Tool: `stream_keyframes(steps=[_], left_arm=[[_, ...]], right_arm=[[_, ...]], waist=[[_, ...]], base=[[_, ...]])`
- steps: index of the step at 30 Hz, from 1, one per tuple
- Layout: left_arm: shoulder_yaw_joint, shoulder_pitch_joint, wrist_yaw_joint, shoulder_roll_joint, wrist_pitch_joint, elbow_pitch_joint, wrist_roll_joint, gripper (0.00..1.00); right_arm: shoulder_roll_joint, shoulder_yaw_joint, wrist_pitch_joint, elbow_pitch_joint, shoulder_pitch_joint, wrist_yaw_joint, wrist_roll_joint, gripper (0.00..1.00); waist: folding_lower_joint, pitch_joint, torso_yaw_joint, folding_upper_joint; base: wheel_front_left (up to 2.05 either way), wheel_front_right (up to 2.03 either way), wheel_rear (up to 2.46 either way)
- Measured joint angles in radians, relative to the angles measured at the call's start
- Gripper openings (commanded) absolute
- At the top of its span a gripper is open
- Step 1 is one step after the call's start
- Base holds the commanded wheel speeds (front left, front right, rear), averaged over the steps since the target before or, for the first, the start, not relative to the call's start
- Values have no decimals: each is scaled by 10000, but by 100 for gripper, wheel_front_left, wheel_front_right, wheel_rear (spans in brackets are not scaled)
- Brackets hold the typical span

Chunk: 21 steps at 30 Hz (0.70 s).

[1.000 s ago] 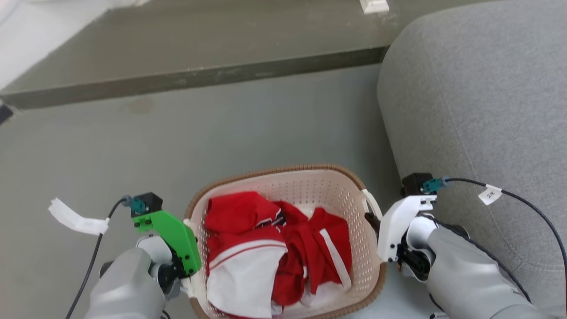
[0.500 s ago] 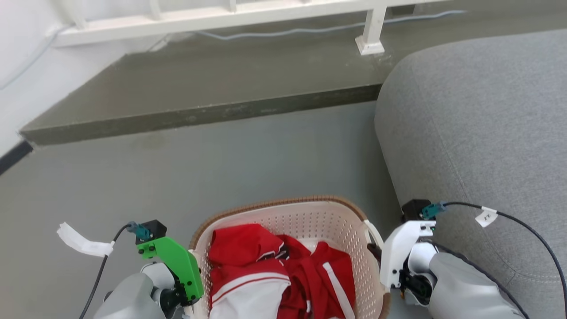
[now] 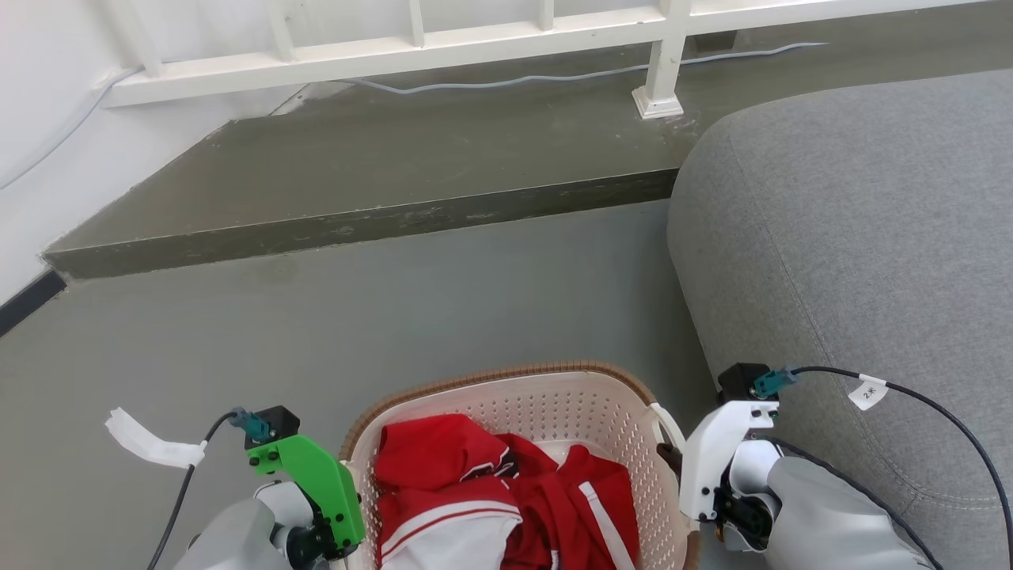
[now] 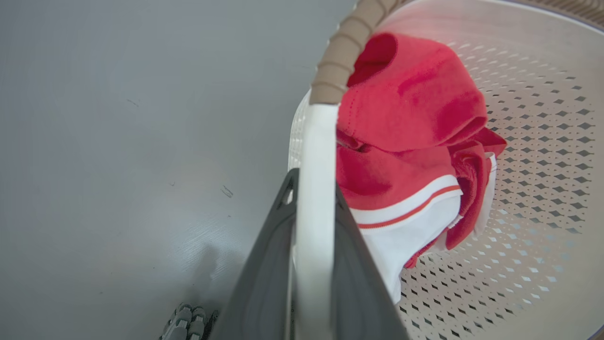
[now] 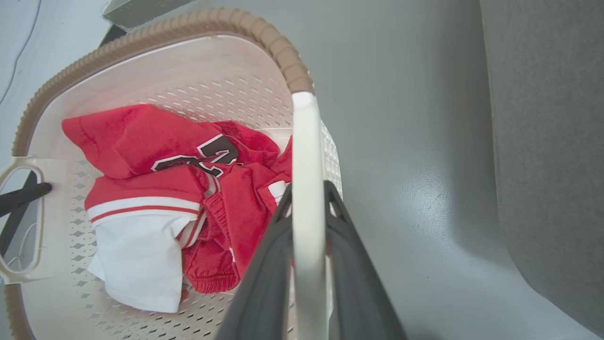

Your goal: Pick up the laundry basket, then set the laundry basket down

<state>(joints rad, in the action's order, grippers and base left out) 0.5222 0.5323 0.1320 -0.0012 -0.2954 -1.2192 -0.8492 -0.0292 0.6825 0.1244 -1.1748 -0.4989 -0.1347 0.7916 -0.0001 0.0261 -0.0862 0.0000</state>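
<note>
The laundry basket, cream perforated plastic with a brown woven-look rim, sits low in the head view between my two arms. Red and white clothes lie inside it. My left gripper is shut on the basket's white left handle, with a dark finger on each side of the loop. My right gripper is shut on the white right handle in the same way. In the head view the left gripper is under its green mount and the right gripper under its white mount. The basket's underside is hidden.
A grey sofa bulges close on the right, beside my right arm. Ahead, a raised dark step crosses the grey floor, with a white railing and a cable on it. A white wall stands at the far left.
The whole head picture has shifted: the camera has moved, bringing the railing into view and putting the basket lower in the picture. Both grippers keep their hold on the handles.
</note>
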Motion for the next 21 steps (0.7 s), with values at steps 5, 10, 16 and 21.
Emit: stream_keyframes(steps=[5, 10, 16, 21], left_arm=[[13, -4, 2, 0, 0, -8, -2, 0], [40, -4, 2, 0, 2, -10, -17, 0], [77, -4, 2, 2, 2, -23, -71, 0], [134, -5, 2, 2, 2, -42, -73, 0]], right_arm=[[0, 33, 0, 0, 0, 0, 17, 0], [0, 77, -2, 2, 2, 0, 109, 0], [0, 121, -2, 2, 4, 0, 151, 0], [-2, 165, -2, 2, 4, 0, 194, 0]], waist=[[0, -11, 7, 0], [0, -18, 43, 0], [0, -19, 75, 0], [0, -18, 88, 0]], base=[[0, 0, 0], [0, 0, 0], [0, 0, 0], [0, 0, 0]])
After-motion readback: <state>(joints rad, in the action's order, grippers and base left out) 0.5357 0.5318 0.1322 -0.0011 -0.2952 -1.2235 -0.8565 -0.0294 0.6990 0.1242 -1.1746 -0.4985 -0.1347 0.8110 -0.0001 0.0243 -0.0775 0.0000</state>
